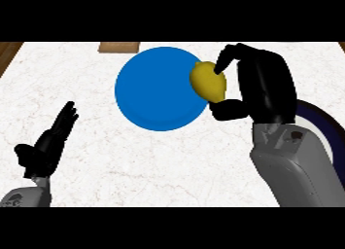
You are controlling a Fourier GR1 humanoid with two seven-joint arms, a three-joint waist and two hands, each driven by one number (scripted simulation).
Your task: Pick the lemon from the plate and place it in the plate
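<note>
The right hand (pixel 257 82) curls round the lemon (pixel 208 82), holding it over the blue plate's (pixel 149 97) right rim for release, while the open left hand (pixel 49 143) rests near the bench's (pixel 132 160) left edge.

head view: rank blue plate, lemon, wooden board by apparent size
1. blue plate, clearly the largest.
2. lemon, pinched in the right hand above the counter, so nearer the camera and possibly looking bigger.
3. wooden board, cut off by the view's top edge, so true extent unknown.

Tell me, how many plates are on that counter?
2: a blue plate at the middle, and a dark plate at the right, mostly hidden behind the right forearm.
</note>
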